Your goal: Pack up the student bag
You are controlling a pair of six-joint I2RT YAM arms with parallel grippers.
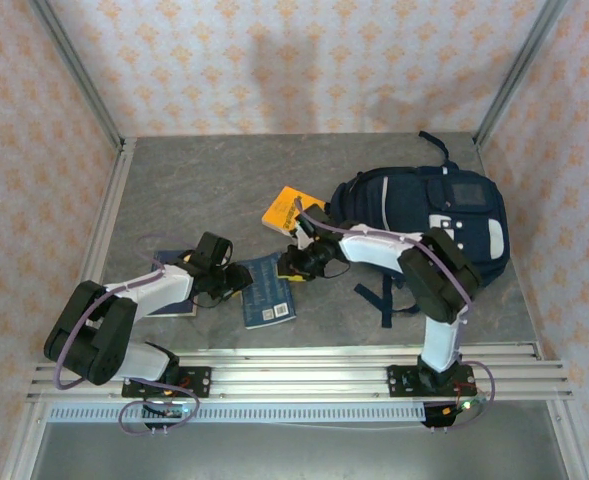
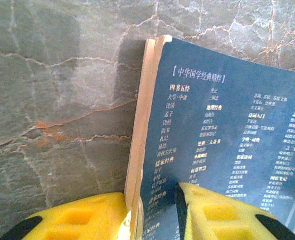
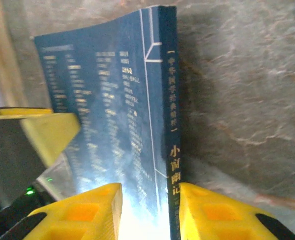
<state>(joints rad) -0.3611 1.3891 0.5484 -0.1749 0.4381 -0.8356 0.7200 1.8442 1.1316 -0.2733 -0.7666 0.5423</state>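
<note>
**Ana:** At 2 o'clock on the table (image 1: 194, 190), what is that big navy thing?

**Ben:** That is the student bag (image 1: 444, 215). It lies flat with its white patches facing up. 1 dark strap (image 1: 382, 300) trails off it toward 6 o'clock.

**Ana:** Where does it sit from the grippers?

**Ben:** From the right gripper (image 1: 294, 265) the bag lies toward 2 o'clock, near but not touching. The right arm (image 1: 374, 245) crosses over the bag's 8 o'clock edge. From the left gripper (image 1: 236, 280) the bag is also toward 2 o'clock, but well apart, with the right gripper in between.

**Ana:** And what lies between the 2 grippers?

**Ben:** A blue book (image 1: 270, 292), its cover printed with columns of Chinese text. The left gripper is at its 9 o'clock edge and the right gripper at its 1 o'clock corner. A smaller orange book (image 1: 282, 212) lies at 12 o'clock from it, just beside the bag's 9 o'clock edge.

**Ana:** How do the jaws stand?

**Ben:** In the left wrist view the 2 yellow fingers (image 2: 77, 220) are part-way apart, astride the book's page edge. 1 is beside the pages and 1 is over the cover. In the right wrist view the yellow fingers (image 3: 212, 215) straddle the spine the same way. Whether either pair truly clamps the book, I cannot tell.
</note>
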